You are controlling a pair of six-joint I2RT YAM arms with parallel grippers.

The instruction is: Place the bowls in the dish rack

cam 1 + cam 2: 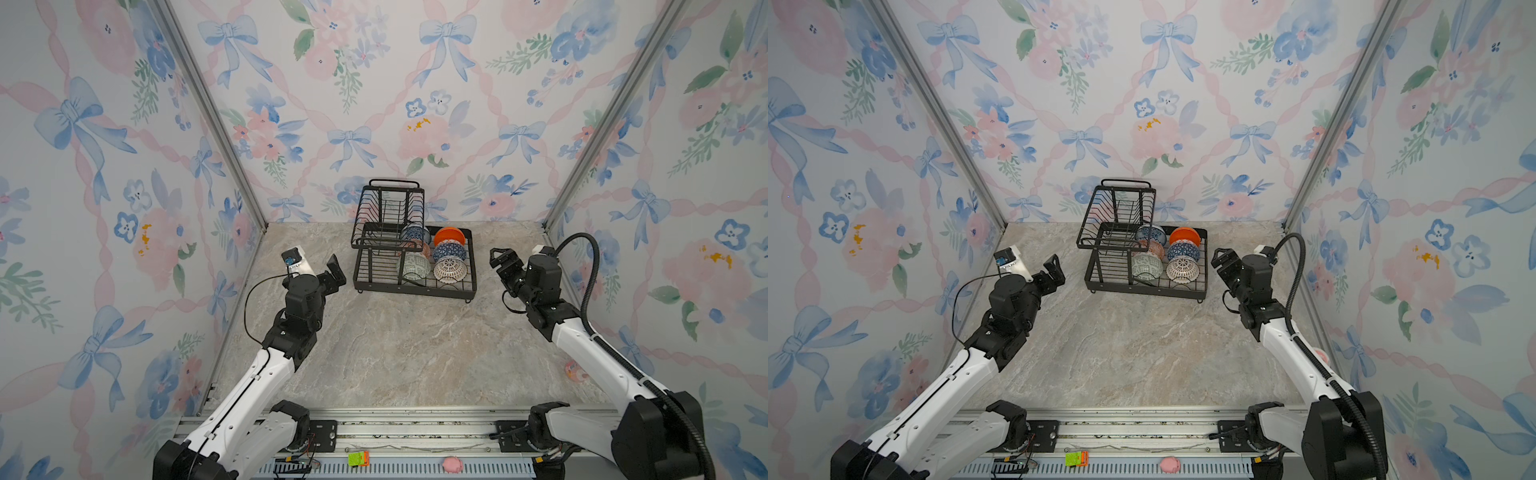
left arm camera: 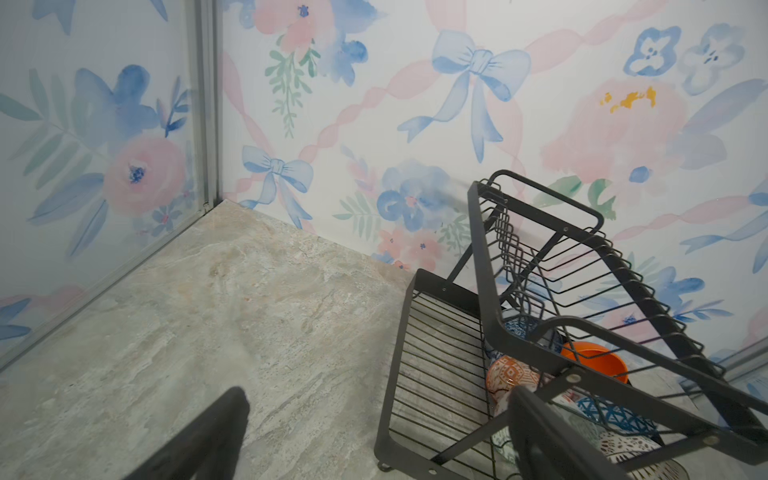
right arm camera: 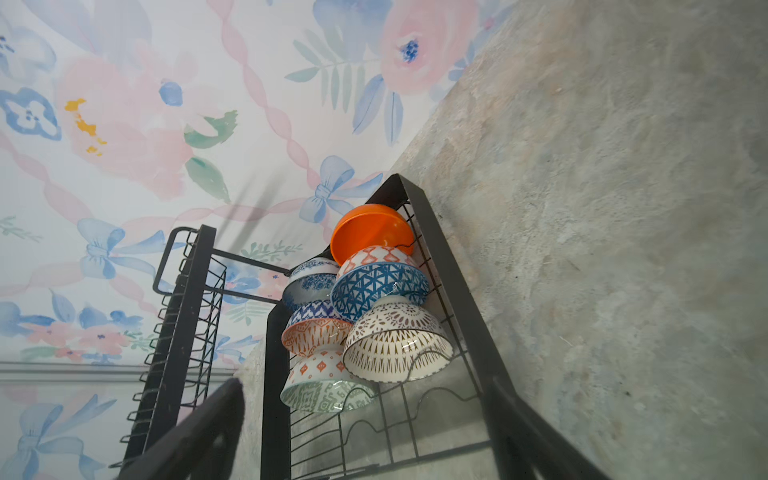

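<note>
Six in the dish rack (image 1: 411,289), both pincers spread apart and empty
We count the bowls (image 1: 450,251) tipped in the lower tray, two rows running front to back, none out on the worktop (image 1: 395,353). The right pincer (image 1: 500,259) hovers just beside the rack's right rail, clear of it, and the white lattice bowl (image 1: 450,269) lies leftward of it, nearest. The left pincer (image 1: 334,276) hangs off the rack's left side, with the grey-green bowl (image 1: 413,266) its closest. We judge the loading done, so any coming move is a pull away from the rack
</note>
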